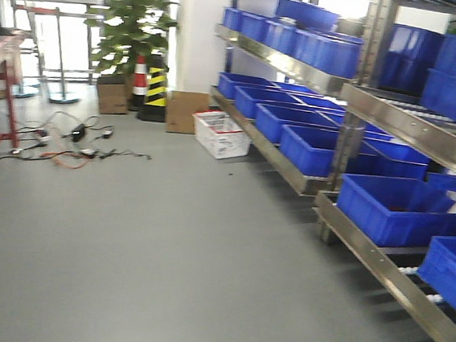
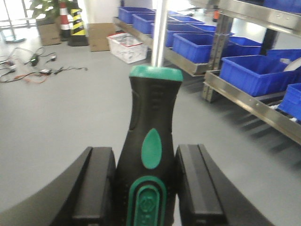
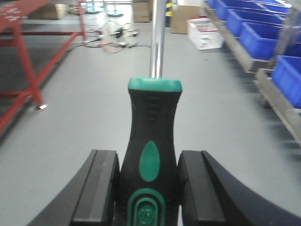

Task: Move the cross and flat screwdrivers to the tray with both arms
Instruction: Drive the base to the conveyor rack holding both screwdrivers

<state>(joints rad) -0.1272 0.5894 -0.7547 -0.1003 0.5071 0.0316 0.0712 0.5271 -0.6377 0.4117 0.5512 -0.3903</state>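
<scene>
In the left wrist view a screwdriver [image 2: 153, 103] with a black handle and green bands stands between the pads of my left gripper [image 2: 146, 150], which is shut on it. Its silver shaft runs up out of the frame. My right gripper [image 3: 148, 155] is shut in the same way on a second, alike screwdriver [image 3: 153, 113]. Both tips are out of view, so I cannot tell cross from flat. The tray is out of view. Neither arm appears in the exterior front view.
Steel shelving [image 1: 394, 126] with several blue crates [image 1: 390, 207] lines the right side. On the grey floor lie cables [image 1: 77, 144], a white basket [image 1: 221, 134], a cardboard box [image 1: 185, 110] and a striped cone [image 1: 155, 91]. A red frame [image 3: 28, 70] stands at the left.
</scene>
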